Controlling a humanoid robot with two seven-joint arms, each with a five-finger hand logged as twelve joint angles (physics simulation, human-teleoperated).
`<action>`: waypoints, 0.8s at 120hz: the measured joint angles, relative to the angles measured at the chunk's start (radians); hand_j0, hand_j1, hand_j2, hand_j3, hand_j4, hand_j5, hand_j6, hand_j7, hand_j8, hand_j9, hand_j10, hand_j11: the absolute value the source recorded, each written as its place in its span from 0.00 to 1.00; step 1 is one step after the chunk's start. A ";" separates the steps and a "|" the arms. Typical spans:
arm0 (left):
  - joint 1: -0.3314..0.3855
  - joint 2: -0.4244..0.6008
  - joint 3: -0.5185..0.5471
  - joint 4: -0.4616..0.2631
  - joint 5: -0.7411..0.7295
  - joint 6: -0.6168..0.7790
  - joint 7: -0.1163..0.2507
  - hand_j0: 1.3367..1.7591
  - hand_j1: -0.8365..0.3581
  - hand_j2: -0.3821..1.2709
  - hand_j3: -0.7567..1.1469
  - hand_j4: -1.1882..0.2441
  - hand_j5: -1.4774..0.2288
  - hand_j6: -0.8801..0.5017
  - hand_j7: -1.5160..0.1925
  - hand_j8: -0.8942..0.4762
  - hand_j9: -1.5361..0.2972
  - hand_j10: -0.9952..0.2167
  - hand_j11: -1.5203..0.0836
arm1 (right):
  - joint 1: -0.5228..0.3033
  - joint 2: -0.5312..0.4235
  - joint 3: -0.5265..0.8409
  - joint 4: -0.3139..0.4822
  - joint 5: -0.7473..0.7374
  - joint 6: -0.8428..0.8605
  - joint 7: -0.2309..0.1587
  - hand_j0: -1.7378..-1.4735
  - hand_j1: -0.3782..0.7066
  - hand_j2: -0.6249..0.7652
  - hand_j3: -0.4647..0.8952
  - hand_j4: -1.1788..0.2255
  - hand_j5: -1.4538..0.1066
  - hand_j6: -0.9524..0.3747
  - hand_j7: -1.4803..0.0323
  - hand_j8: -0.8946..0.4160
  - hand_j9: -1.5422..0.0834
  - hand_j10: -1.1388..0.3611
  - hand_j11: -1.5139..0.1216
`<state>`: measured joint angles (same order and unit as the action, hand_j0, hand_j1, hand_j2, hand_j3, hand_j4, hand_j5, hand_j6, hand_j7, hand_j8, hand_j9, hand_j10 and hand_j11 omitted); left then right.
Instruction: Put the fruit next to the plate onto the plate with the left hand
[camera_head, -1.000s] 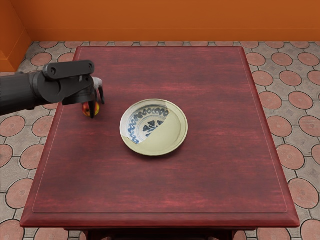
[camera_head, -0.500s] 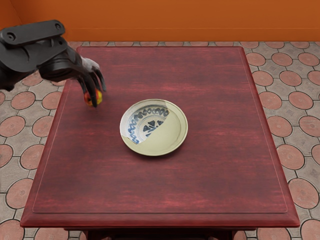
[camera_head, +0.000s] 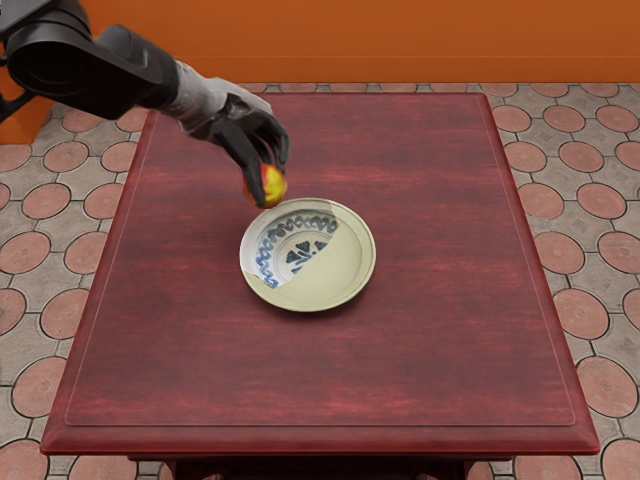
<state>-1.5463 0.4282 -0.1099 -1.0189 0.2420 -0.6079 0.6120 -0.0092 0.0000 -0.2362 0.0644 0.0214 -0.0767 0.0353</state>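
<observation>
Fruit (camera_head: 270, 184) gripped by left hand (camera_head: 250, 138), seemingly above plate (camera_head: 350, 285) rim.

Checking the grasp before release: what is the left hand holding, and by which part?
The left hand holds the small round red-and-yellow fruit, its dark fingers closed over its upper part.

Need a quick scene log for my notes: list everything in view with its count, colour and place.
fruit: 1, red and yellow, held by the plate's upper-left edge
plate: 1, cream with a blue pattern, near the table's middle
table: 1, dark red wood, fills most of the view
floor: reddish-brown round tiles, around the table
wall: orange, along the top
left robot hand: 1, black, arm from upper left, fingers closed on the fruit
</observation>
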 joint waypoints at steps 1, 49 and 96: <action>0.000 0.000 -0.001 -0.004 -0.003 -0.001 0.000 0.75 0.35 0.68 0.40 0.28 0.15 0.32 0.20 0.41 0.22 0.37 0.26 | 0.000 0.000 0.000 0.000 0.000 0.000 0.000 0.30 0.03 0.45 0.34 0.84 0.93 0.72 0.98 0.68 0.95 0.76 0.93; 0.055 -0.071 0.027 -0.035 -0.057 -0.010 -0.001 0.75 0.24 0.89 0.40 0.25 0.15 0.28 0.19 0.38 0.20 0.31 0.23 | 0.000 0.000 0.000 0.000 0.000 0.000 0.000 0.30 0.03 0.45 0.34 0.84 0.93 0.72 0.98 0.68 0.95 0.76 0.93; 0.075 -0.132 0.043 0.093 -0.053 -0.004 -0.001 0.76 0.65 0.43 0.40 0.57 0.56 0.45 0.59 0.49 0.56 0.55 0.64 | 0.000 0.000 0.000 0.000 0.000 0.000 0.000 0.30 0.03 0.45 0.34 0.84 0.93 0.72 0.98 0.68 0.95 0.76 0.93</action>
<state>-1.4718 0.2961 -0.0668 -0.9261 0.1889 -0.6116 0.6109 -0.0092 0.0000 -0.2362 0.0644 0.0213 -0.0767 0.0353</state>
